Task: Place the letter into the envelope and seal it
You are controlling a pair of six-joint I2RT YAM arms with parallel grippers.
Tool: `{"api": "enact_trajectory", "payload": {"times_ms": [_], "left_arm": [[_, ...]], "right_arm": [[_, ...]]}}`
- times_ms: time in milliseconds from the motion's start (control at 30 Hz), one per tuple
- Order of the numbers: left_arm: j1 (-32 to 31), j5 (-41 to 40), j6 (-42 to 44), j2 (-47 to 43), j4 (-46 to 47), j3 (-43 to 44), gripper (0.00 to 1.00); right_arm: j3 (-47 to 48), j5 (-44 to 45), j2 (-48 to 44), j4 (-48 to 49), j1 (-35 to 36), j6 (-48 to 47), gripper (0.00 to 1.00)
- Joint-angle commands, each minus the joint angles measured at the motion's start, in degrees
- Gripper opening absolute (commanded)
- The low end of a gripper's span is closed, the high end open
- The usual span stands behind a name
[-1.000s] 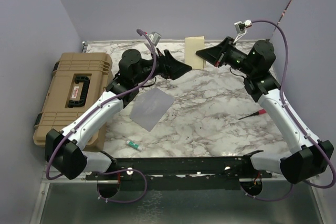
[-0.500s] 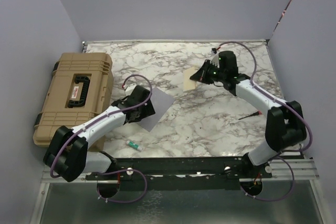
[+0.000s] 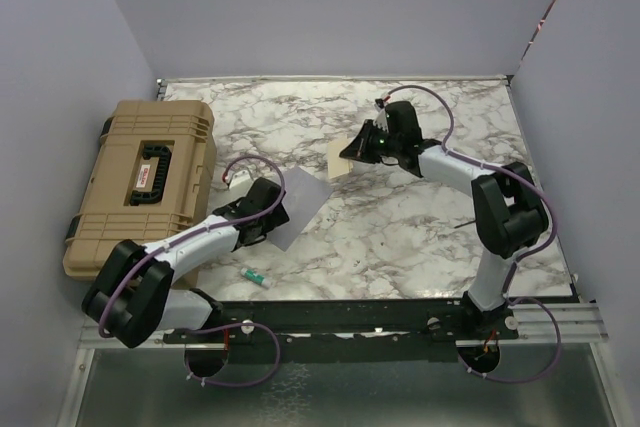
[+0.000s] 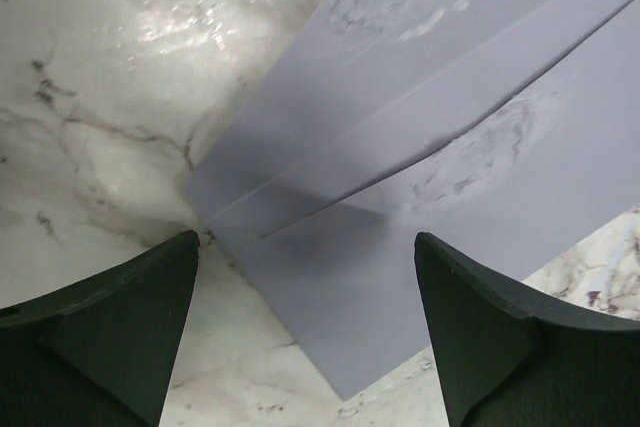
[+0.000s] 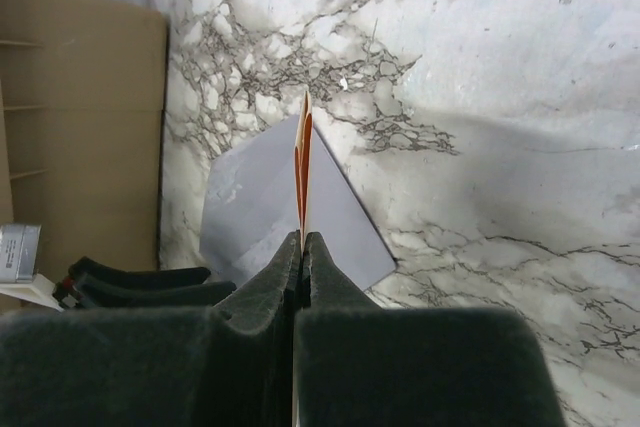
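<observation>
The tan hard case (image 3: 140, 182) lies at the left edge of the marble table (image 3: 400, 237); the right wrist view shows only part of its side, cut off by the frame edge. To its right, the left gripper (image 3: 276, 215) is lowered over the near left part of the envelope (image 3: 305, 197) and hides that part in the top view. The left wrist view supplies the missing detail: the gripper is released, its two dark fingers (image 4: 120, 317) spread wide, with the nearest corner of the envelope between them. Contact between fingers and paper cannot be determined. The envelope lies flat on the table, left of centre, between the case and the letter (image 3: 338, 161); the wrist view shows straight fold lines across it, and its far end runs out of the frame. A small green item (image 3: 253, 276) lies on the table nearer the arm bases; its type cannot be made out. Further right, the letter is raised off flat, above the far right corner of the envelope. The top view shows its pale face, whereas the right wrist view shows it edge-on as a thin line in front of the envelope. Whether its lower edge touches the envelope cannot be determined. The right gripper (image 3: 352, 152) is clenched on the letter, pads pressed together with the sheet between them. A red-handled tool (image 3: 478, 218) lies at the right, partly hidden behind the right arm
</observation>
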Motion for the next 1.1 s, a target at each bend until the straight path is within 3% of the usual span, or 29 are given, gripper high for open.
{"api": "enact_trajectory", "payload": {"times_ms": [0,233,500,800,1000,1067], "left_arm": [[0.19,3.30,2.74,2.37,10.56,-1.90,0.87],[0.53,7.84,15.92,8.56,16.13,3.37,0.79],[1.30,16.68,28.58,22.53,17.97,16.18,0.79],[2.49,23.99,32.24,37.40,17.64,33.31,0.78],[3.12,14.10,27.87,40.91,4.02,46.39,0.77],[3.26,15.13,28.31,39.33,2.56,46.86,0.77]], "right_arm": [[0.81,2.66,-0.13,2.45,-0.10,-0.27,0.00],[1.14,6.82,1.84,2.03,-0.18,-3.27,0.00],[2.89,20.96,0.56,-0.81,-0.27,-5.98,0.00],[4.57,35.41,-1.69,-3.43,-1.01,-11.91,0.00],[9.14,33.17,2.60,-6.75,-5.19,-17.45,0.00],[10.13,30.34,3.95,-7.90,-5.93,-18.85,0.00]]}}
